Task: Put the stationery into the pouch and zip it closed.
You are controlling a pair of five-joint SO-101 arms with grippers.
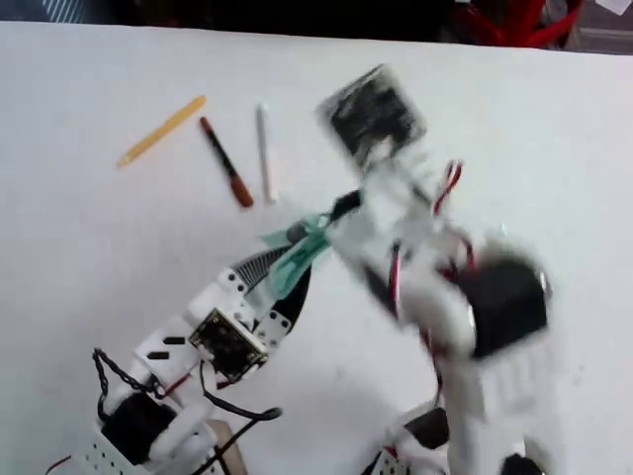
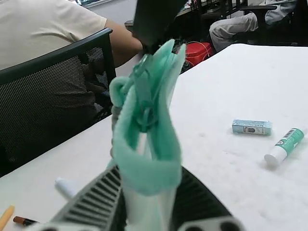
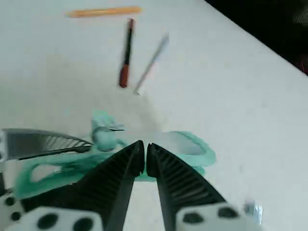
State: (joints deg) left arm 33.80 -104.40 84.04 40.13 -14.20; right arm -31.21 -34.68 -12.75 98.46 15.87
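My left gripper (image 1: 282, 265) (image 2: 147, 197) is shut on one end of the green zip pouch (image 1: 299, 255) (image 2: 149, 144), which stands up from its jaws. My right gripper (image 1: 339, 212) (image 3: 144, 147) sits at the pouch's (image 3: 195, 147) other end with its fingers together; I cannot tell whether they pinch the fabric. It appears as a dark shape (image 2: 154, 21) over the pouch top in the left wrist view. A yellow pen (image 1: 162, 130) (image 3: 103, 11), a brown pen (image 1: 226, 162) (image 3: 126, 54) and a white pen (image 1: 264, 153) (image 3: 152, 64) lie on the table beyond the pouch.
A glue stick (image 2: 284, 147) and a small blue-green box (image 2: 251, 126) lie on the white table (image 1: 89, 247) to one side of the pouch. A dark mesh chair (image 2: 53, 101) stands at the table's far edge.
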